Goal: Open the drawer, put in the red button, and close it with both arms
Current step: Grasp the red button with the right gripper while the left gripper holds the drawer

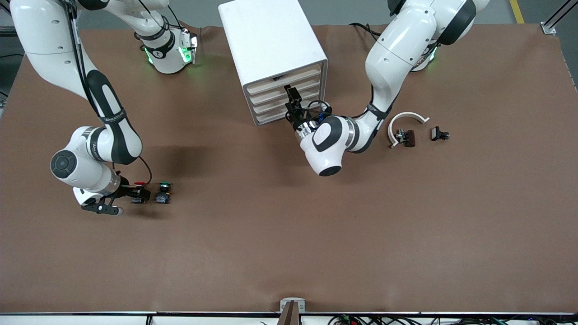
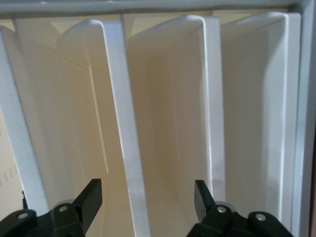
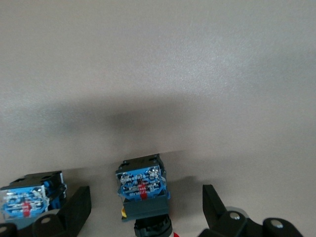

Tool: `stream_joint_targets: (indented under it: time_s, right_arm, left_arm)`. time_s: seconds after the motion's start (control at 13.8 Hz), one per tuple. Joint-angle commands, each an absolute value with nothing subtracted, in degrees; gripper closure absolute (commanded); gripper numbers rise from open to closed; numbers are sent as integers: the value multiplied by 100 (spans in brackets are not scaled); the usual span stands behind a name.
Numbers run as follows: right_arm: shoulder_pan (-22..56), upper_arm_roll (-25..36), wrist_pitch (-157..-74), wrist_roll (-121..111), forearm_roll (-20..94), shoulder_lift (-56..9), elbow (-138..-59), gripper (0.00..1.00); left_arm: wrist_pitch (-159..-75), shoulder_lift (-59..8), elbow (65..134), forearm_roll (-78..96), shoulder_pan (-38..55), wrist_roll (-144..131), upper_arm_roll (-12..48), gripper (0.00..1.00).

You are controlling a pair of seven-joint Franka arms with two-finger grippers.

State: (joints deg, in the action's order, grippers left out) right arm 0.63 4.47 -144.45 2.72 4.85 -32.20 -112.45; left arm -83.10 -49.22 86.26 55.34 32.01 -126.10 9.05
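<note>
We see the red button on the table, between the open fingers of our right hand, not gripped. Our left hand, open, straddles a drawer edge of the cabinet; all drawers look shut, so everything remains.

The brown table carries a white cabinet, two buttons, and seemingly clips.

The front camera looked down from high across the worktop, facing both arm bases. The left wrist camera sat close against the cabinet, filled by its drawer fronts. The right wrist camera hung low over the red button, which the front view also caught.
</note>
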Motion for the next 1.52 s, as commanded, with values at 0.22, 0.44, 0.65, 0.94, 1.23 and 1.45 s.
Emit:
stream_joint_targets:
  time_s: [0.22, 0.44, 0.65, 0.94, 1.23, 1.45]
  right_arm:
    - [62, 422, -14493, 220, 563, -3278, -11250, 64]
    - [70, 422, -14476, 290, 563, -3278, -11250, 100]
    - [62, 413, -14458, 308, 563, -3278, -11241, 100]
    - [254, 387, -13732, 1077, 563, -2876, -11093, 100]
    - [702, 387, -12545, 2221, 563, -2523, -10575, 100]
    - [1018, 387, -11814, 3012, 563, -2260, -10310, 100]
  left_arm:
    - [-8174, -4948, 8543, 5765, 3164, -12753, 923, 45]
    - [-8174, -4957, 8534, 5774, 3120, -12753, 914, 54]
    - [-8174, -4957, 8543, 5783, 3103, -12796, 914, 72]
    - [-8174, -4966, 8543, 5774, 3155, -12937, 914, 91]
    - [-8174, -4966, 8543, 5757, 3103, -12937, 905, 100]
    - [-8174, -4966, 8534, 5730, 3041, -12946, 844, 100]
